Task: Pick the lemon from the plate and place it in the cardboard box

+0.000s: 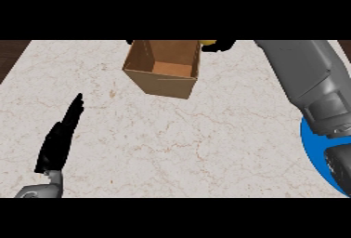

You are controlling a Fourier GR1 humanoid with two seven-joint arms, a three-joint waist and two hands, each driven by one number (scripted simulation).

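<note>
Mostly marble counter (dark wood beyond)

I count one brown cardboard box, one round blue plate, one yellow lemon, and two black robot hands: left robot hand, right robot hand.

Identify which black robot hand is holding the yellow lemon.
The right hand, curled round the lemon by the brown cardboard box; the left hand rests open, empty.

Bright, even light; soft shade inside the cardboard box.
</note>
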